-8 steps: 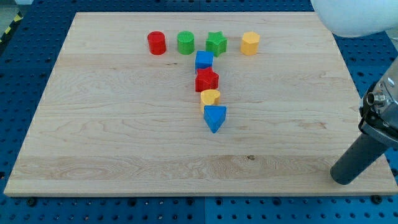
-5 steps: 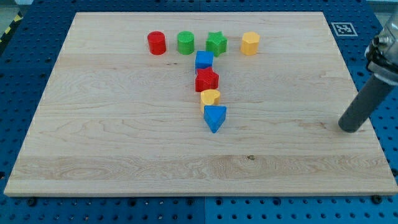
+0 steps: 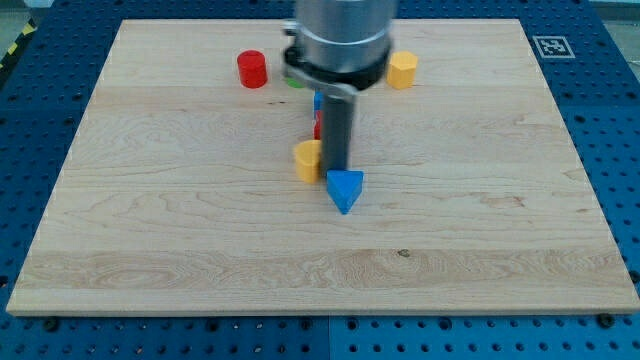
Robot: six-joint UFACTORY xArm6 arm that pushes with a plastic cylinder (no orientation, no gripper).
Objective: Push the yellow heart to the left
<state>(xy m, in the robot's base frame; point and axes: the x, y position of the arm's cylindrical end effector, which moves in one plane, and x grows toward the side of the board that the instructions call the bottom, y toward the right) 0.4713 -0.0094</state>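
yellow heart [image 3: 307,159] mid-frame: likely light, rigid, slides easily | my tip [image 3: 335,176] touching its right flank, nothing clamped | push there, centred

Green [image 3: 293,80], blue [image 3: 317,99], red [image 3: 317,127] blocks mostly behind rod [image 3: 336,135].

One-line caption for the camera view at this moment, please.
My tip presses against the right side of the yellow heart, just above the blue triangle on the wooden board.

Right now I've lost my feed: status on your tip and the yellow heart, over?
My tip at yellow heart's right side, touching or nearly. Blue triangle just below tip. Nothing left of the heart.
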